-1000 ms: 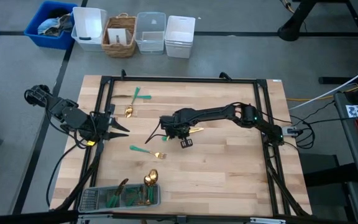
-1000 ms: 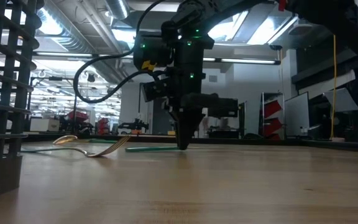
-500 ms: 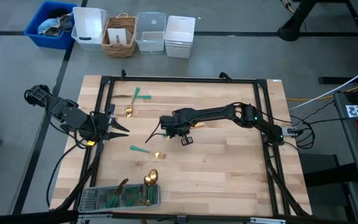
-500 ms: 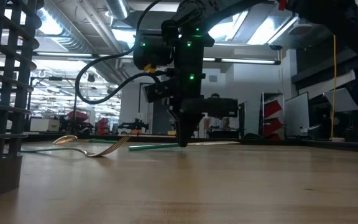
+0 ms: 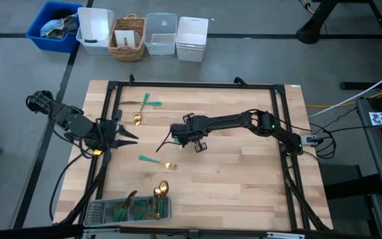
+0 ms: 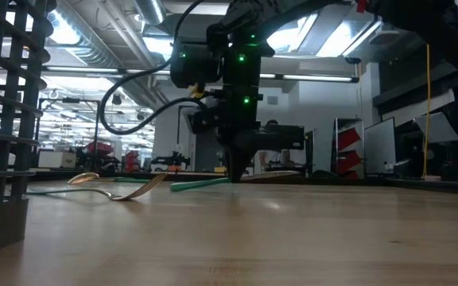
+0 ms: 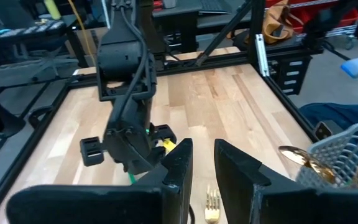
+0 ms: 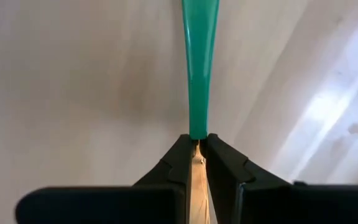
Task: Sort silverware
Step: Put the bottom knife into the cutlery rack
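Note:
My right gripper [image 5: 199,144] reaches to the middle of the table and is shut on one piece of silverware, whose teal handle [image 8: 199,62] runs away from the fingers. In the low view that handle [image 6: 199,184] slants just above the wood. A fork [image 5: 156,161] lies flat on the table nearer the tray, and a spoon [image 5: 138,119] and another teal piece [image 5: 146,101] lie toward the far left. Another spoon [image 5: 162,189] leans on the mesh tray [image 5: 98,211]. My left gripper [image 5: 128,136] waits open at the left edge. My right gripper pinches the piece between its two fingertips [image 8: 182,152] where the teal handle meets the gold neck [image 8: 197,138]. The fingers come from above, pointing down and lying across the piece. The handle tilts, its gripped end raised; its free end [image 6: 173,188] is low over the table.
The grey mesh tray at the near left edge holds several pieces. A black frame [image 5: 197,85] runs round the table. Bins and a basket [image 5: 128,38] stand on the floor beyond the far edge. Bare wood lies to the right of my right gripper.
My right gripper has risen a little with the piece. The teal handle, flat on the wood a second ago, now slants with its gripped end off the table. The gold end that showed beside the gripper from above is now hidden under it.

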Controlling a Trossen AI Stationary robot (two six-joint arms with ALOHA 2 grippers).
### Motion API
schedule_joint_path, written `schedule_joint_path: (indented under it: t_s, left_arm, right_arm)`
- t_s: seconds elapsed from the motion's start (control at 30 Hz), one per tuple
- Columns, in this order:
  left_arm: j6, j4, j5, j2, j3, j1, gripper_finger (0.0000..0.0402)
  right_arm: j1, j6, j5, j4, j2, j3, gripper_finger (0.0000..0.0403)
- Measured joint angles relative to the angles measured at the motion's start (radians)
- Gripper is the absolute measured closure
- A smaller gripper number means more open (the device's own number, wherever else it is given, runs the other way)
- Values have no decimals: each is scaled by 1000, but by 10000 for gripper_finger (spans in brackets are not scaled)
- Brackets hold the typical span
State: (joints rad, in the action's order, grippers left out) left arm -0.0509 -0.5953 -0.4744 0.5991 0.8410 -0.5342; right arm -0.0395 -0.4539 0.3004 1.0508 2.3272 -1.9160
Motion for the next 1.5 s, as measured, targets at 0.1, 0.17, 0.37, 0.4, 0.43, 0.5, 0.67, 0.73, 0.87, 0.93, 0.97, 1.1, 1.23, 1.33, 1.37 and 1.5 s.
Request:
schedule_joint_path:
  t_s: [0.1,0.17,0.37,0.4,0.43,0.5,0.67,0.73,0.87,0.93,0.97,1.1,1.23,1.33,1.37,1.5]
  left_arm:
    - [0,0,-27,0,0,0,342]
    - [0,0,-47,0,0,0,342]
    - [0,0,-114,0,0,0,342]
    - [0,0,-119,0,0,0,342]
    - [0,0,-122,0,0,0,342]
    - [0,0,-125,0,0,0,342]
    - [-1,0,-127,0,0,0,342]
    - [0,0,-130,0,0,0,342]
    - [0,0,-132,0,0,0,342]
    - [0,0,-132,0,0,0,342]
    - [0,0,-132,0,0,0,342]
    - [-2,0,-139,0,0,0,342]
    - [-50,0,-209,0,0,0,342]
    - [-103,0,-319,0,0,0,342]
    - [-128,0,-359,0,0,0,342]
    - [-249,0,-455,-6,0,0,342]
  right_arm:
    - [0,-9,23,0,0,0,363]
    - [0,-23,37,0,0,0,363]
    - [0,-53,85,-1,0,0,363]
    - [0,-53,92,-1,0,0,363]
    - [0,-53,98,0,0,0,363]
    - [0,-53,113,0,0,0,363]
    - [0,-53,128,0,-2,0,363]
    - [0,-53,128,0,-2,-1,363]
    - [0,-54,127,36,-2,-27,363]
    - [0,-53,127,57,-3,-54,363]
    - [0,-53,127,67,-3,-69,363]
    - [0,-53,127,103,-4,-147,363]
    - [0,-53,127,133,-3,-224,363]
    - [0,-53,127,140,-4,-278,363]
    - [0,-53,127,148,-4,-294,363]
    - [1,-86,128,154,-3,-350,363]
